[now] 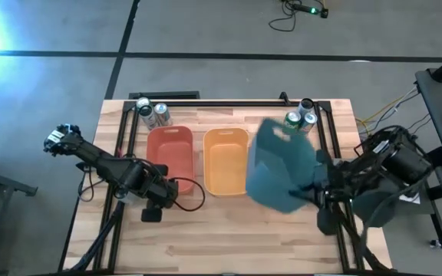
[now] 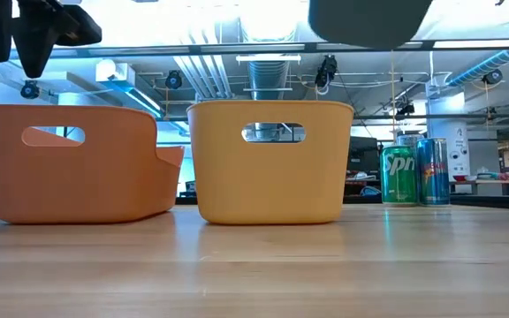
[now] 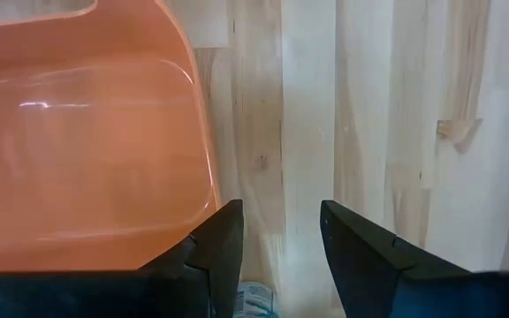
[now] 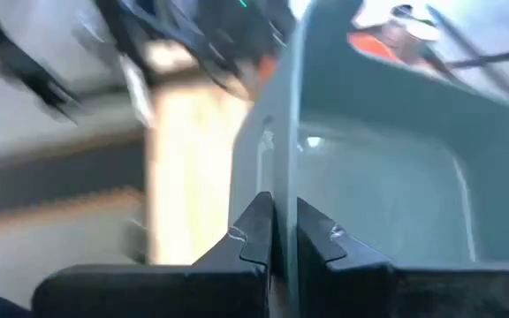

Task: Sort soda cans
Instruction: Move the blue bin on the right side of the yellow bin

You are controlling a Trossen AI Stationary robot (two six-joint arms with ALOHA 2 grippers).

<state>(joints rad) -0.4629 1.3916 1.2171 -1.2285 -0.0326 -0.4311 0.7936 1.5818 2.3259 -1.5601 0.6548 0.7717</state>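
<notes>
At the right of the high view, the right gripper (image 1: 311, 189) pinches the wall of a teal bin (image 1: 281, 165), its two fingers drawn narrow on the thin plastic as the right wrist view shows, and the bin hangs tilted and blurred above the table (image 1: 236, 238), its underside showing as a dark shape at the top of the low view. In the middle of the high view an orange bin (image 1: 225, 161) stands upright on the wood, and a red bin (image 1: 168, 158) stands just beside it on its left. Toward the lower left of the high view, the left gripper (image 1: 153, 211) waits just below the red bin, its fingers (image 3: 219, 252) spread apart with nothing between them. The soda cans stand in two small clusters near the upper edge of the table: one group (image 1: 152, 113) at the upper left corner, above the red bin, and another group (image 1: 301, 116) at the upper right, just above the lifted teal bin; in the low view a green can (image 2: 399, 176) and a blue can (image 2: 432, 171) stand upright, touching side by side.
</notes>
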